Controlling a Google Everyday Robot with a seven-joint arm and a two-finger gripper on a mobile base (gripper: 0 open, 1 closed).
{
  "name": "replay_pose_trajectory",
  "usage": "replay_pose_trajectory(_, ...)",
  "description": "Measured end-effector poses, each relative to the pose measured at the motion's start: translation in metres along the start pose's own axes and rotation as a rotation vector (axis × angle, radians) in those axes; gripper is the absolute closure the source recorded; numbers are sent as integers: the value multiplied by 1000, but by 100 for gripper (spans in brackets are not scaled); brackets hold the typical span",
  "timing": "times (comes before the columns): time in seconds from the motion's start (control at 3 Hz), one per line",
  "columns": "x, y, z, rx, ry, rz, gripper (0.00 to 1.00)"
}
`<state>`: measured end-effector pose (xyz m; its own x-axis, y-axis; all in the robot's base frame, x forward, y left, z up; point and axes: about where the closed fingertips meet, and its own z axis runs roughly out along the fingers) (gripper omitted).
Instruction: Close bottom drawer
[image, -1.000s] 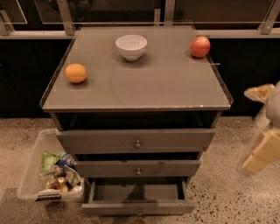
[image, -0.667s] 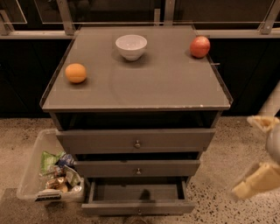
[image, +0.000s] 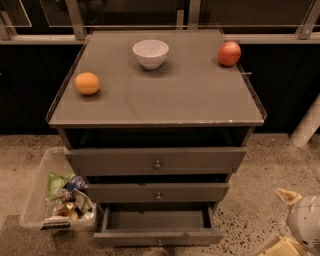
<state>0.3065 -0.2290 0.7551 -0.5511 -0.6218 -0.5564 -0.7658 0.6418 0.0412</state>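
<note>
The bottom drawer (image: 159, 236) of the grey cabinet (image: 160, 100) stands pulled out toward me, with its inside bare and its small knob at the frame's lower edge. My gripper (image: 294, 222) is low at the right edge of the camera view, near the floor. It is to the right of the drawer front and apart from it, and its white and beige parts are only partly in frame.
The top drawer (image: 156, 161) and middle drawer (image: 157, 192) stick out slightly. A white bowl (image: 150, 52), an orange (image: 87, 83) and a red apple (image: 229, 53) sit on the cabinet top. A clear bin of snack packets (image: 55, 200) stands at the left, and a white post (image: 307, 125) at the right.
My gripper has moved down along the right edge toward the lower right corner. The bottom drawer is as far out as before.
</note>
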Motion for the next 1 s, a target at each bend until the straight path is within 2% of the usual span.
replay_pose_trajectory(0.33, 4, -14, -1, 22, -10, 36, 0)
replay_pose_trajectory(0.67, 38, -42, 24, 27, -26, 140, 0)
replay_pose_trajectory(1.0, 74, -69, 68, -14, -57, 233, 0)
